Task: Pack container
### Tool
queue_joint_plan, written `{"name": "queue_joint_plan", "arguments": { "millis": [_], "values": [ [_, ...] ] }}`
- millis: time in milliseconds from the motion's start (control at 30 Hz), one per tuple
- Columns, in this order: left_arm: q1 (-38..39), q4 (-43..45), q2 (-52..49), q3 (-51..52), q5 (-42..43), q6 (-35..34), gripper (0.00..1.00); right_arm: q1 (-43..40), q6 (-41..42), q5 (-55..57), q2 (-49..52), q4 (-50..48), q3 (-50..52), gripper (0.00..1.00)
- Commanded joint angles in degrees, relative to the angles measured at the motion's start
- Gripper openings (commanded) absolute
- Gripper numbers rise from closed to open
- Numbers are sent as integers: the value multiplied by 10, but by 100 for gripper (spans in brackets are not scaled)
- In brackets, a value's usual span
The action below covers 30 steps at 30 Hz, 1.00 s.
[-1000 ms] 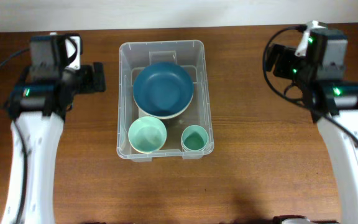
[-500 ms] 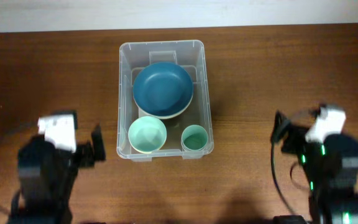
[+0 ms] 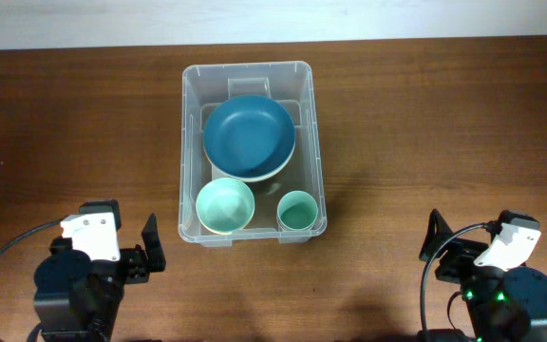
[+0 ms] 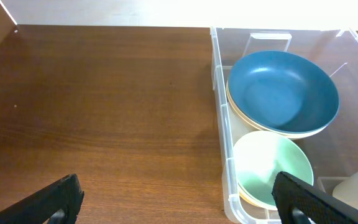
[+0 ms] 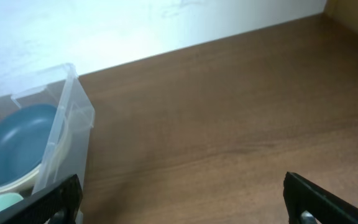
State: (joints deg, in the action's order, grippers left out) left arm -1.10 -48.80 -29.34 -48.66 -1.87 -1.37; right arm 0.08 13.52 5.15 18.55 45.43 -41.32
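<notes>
Dark wooden table (image 3: 397,114) was seen across the overhead view, with a pale wall strip along its far edge. The container (image 3: 245,66) was placed on the far half of the table, roughly midway between the two arms, its long sides running away from them. Inside it, a blue bowl (image 3: 250,136) was nested at the far end on what appeared to be a cream bowl (image 4: 247,126), though only a sliver of that rim could be made out. A mint bowl (image 3: 225,205) was set in the near left corner and a small green cup (image 3: 297,210) in the near right corner, side by side with a narrow gap between them.

The left gripper (image 4: 176,186) was held raised above the near edge of the table, left of the container and well apart from it. Its jaws were spread wide and nothing was held between them. The right gripper (image 5: 182,183) was held likewise at the near right, well apart from the container, its jaws spread wide over bare wood and nothing gripped.
</notes>
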Motion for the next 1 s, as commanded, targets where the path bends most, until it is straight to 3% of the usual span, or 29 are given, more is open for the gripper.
{"name": "queue_joint_plan", "arguments": {
  "millis": [0,633,833,967],
  "values": [
    [-2,-1,3,3,7,-8,100,-1,4,11,-2,9,5,99],
    [-2,-1,3,3,7,-8,100,-1,-4,11,-9,96,10,99],
    [-2,-1,3,3,7,-8,100,-1,-129,-46,-51,84,29,99],
    [-2,-1,3,3,7,-8,100,0,-163,-69,-115,75,63,99]
  ]
}}
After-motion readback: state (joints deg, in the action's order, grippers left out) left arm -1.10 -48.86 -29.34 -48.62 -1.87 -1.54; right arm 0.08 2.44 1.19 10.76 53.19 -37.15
